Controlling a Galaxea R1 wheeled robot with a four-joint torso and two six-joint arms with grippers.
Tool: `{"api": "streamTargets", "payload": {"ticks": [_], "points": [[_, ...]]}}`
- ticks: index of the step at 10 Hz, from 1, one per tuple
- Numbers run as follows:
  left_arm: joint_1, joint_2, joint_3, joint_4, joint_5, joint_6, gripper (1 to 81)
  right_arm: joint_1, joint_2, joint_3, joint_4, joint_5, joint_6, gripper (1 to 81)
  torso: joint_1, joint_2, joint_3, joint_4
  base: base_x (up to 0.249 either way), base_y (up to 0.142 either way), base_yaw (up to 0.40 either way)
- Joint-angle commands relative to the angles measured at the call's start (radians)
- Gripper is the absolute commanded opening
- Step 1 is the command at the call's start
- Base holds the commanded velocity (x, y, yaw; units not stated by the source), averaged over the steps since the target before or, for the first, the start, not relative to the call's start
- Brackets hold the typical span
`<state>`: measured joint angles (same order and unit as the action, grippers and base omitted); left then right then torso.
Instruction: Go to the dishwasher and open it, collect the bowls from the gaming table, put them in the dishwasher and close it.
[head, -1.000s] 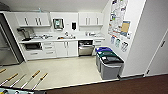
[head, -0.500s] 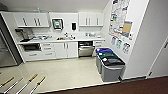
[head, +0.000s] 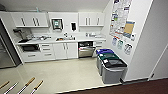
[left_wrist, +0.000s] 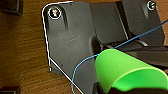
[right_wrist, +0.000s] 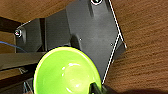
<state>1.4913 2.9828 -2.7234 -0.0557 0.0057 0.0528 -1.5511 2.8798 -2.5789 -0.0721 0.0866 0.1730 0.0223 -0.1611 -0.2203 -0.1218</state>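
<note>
The dishwasher (head: 86, 49) sits under the counter at the far side of the kitchen, its steel door tipped open with a dark gap above it. A lime-green bowl (left_wrist: 125, 72) lies on its side in my left gripper (left_wrist: 117, 90), which is shut on its rim. Above the brown floor, a second lime-green bowl (right_wrist: 66, 72) faces up, and my right gripper (right_wrist: 96, 88) is shut on its rim. The gaming table is partly in view.
Grey bins with blue and green lids (head: 111, 66) stand by the right wall, beside the way to the dishwasher. A tall steel fridge (head: 6, 55) is at the left. Table-football rods (head: 27, 85) poke in at the lower left. Pale floor (head: 62, 72) lies ahead.
The head view has shifted slightly, with the bins sliding a little toward the lower right. Nothing in the kitchen itself has moved.
</note>
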Motion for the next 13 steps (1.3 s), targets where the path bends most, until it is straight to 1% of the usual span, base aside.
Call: {"api": "streamTargets", "payload": {"ticks": [1, 7, 8, 9, 10, 12, 13], "points": [[-0.036, -0.007, 0.001, -0.003, 0.062, 0.006, 1.0, 0.034, -0.015, 0.002, -0.009, -0.051, -0.001, 1.0, 0.0, 0.0, 0.0, 0.0, 0.141, 0.0, 0.0], [-0.036, -0.007, 0.001, -0.003, 0.062, 0.006, 1.0, 0.028, -0.014, 0.008, -0.011, -0.05, -0.003, 1.0, 0.0, 0.0, 0.0, 0.0, 0.141, 0.0, 0.0], [-0.036, -0.007, 0.001, -0.003, 0.062, 0.006, 1.0, 0.028, -0.014, 0.008, -0.011, -0.05, -0.003, 1.0, 0.0, 0.0, 0.0, 0.066, 0.141, 0.0, 0.0], [-0.038, -0.008, 0.001, -0.003, 0.062, 0.006, 1.0, 0.028, -0.014, 0.008, -0.011, -0.05, -0.003, 1.0, 0.0, 0.0, 0.0, 0.101, 0.141, 0.0, 0.0], [-0.038, -0.008, 0.001, -0.003, 0.062, 0.006, 1.0, 0.028, -0.014, 0.01, -0.011, -0.05, -0.003, 1.0, 0.0, 0.0, 0.0, 0.016, 0.141, 0.0, 0.0], [-0.036, -0.01, 0.001, -0.003, 0.062, 0.006, 1.0, 0.028, -0.015, 0.01, -0.011, -0.05, -0.003, 1.0, 0.0, 0.0, 0.0, 0.069, 0.141, 0.0, 0.0], [-0.036, -0.01, 0.001, -0.003, 0.062, 0.006, 1.0, 0.028, -0.015, 0.01, -0.011, -0.05, -0.003, 1.0, 0.0, 0.0, 0.0, 0.088, 0.141, 0.0, 0.0]]}}
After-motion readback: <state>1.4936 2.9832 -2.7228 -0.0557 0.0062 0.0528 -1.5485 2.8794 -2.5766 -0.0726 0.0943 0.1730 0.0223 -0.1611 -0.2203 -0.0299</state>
